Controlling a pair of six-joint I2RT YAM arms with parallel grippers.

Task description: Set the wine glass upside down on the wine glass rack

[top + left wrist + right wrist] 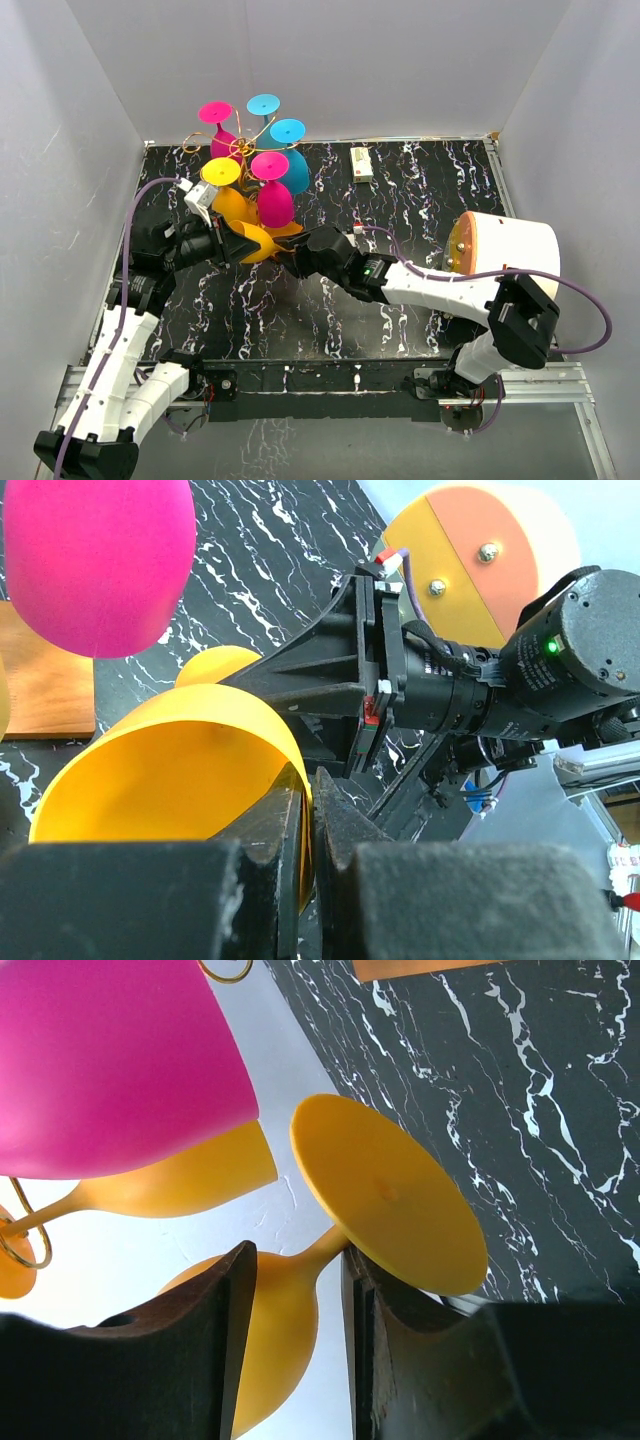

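Wine glass [385, 1195] at my right gripper [297, 1260]: plain orange-yellow throughout, foot, stem and bowl. Gripper black. Up and left of it: magenta glass [110, 1060], unpatterned; under that, a second orange-yellow glass [170, 1185]. Table [520, 1090] past my fingertips: black with white marble-like veining. Left of my left gripper [310, 795]: orange-brown slab, probably the wine glass rack [45, 670] base. Farther off, cyan glasses [293, 170]; rack wire looks gold.

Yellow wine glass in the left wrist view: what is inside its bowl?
Only the bare inner wall of the yellow wine glass shows, with nothing visible in it. The left gripper pinches its rim, one finger inside, and the gripper's body covers the bowl's lower part.
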